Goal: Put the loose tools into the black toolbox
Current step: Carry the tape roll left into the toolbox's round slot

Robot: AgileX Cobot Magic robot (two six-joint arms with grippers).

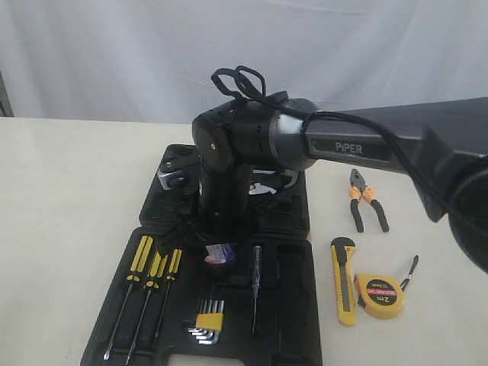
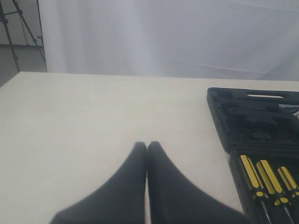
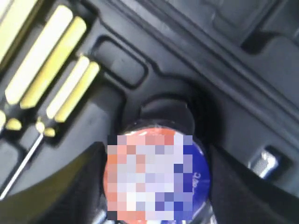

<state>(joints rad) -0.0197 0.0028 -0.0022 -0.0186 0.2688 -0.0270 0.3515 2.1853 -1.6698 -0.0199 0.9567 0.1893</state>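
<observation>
Two-sided pinch on black tape roll (image 3: 154,163) by right gripper (image 3: 156,189), just above black toolbox (image 1: 293,305) recess; left gripper (image 2: 147,145) pressed together beside toolbox.

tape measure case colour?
Yellow, with a label marked 2m. The tape measure shows best in the exterior view.

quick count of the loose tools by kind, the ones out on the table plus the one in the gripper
orange-handled pliers: 1, on the table
utility knife: 1, on the table
tape measure: 1, on the table
tape roll: 1, in the right gripper, over the toolbox
total: 4
</observation>
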